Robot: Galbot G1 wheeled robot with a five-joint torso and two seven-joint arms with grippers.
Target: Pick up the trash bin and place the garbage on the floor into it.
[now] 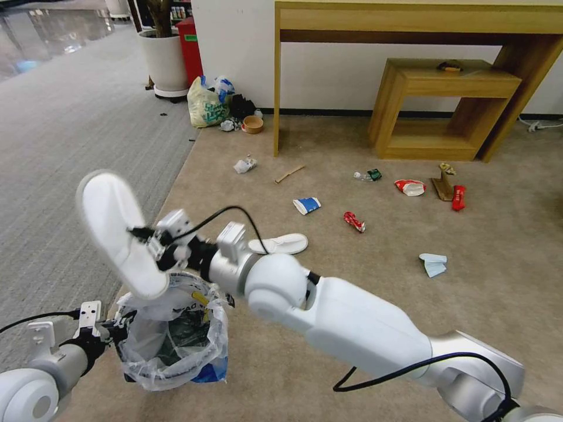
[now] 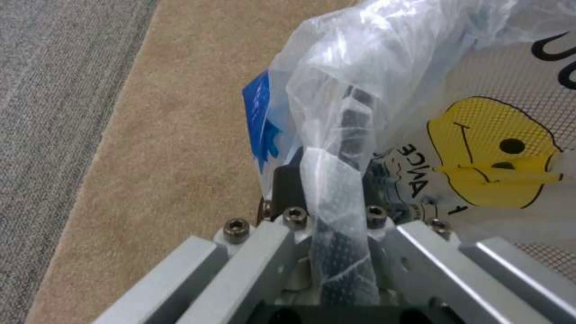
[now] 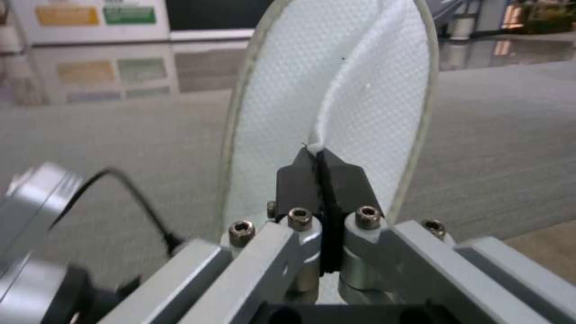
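Note:
The trash bin (image 1: 170,340), black with a crinkly plastic bag (image 2: 372,67), hangs just above the beige floor (image 1: 352,305) at my lower left. My left gripper (image 1: 111,331) (image 2: 333,180) is shut on its bag-covered rim. Over the bin's mouth my right gripper (image 1: 146,237) (image 3: 321,155) is shut on the strap edge of a white slipper (image 1: 117,234) (image 3: 288,90), held upright and tilted. Garbage lies ahead: a second slipper (image 1: 278,243), paper cup (image 1: 307,205), crushed red can (image 1: 353,221), face mask (image 1: 434,264), red-white bowl (image 1: 410,187), red wrapper (image 1: 458,197), wooden stick (image 1: 290,173) and plastic bottle (image 1: 366,174).
A wooden desk (image 1: 410,23) and a low wooden shelf (image 1: 446,105) stand against the far wall. A yellowish shopping bag (image 1: 205,105) and a white planter (image 1: 164,58) sit at the corner. Grey ribbed carpet (image 1: 70,129) runs along the left.

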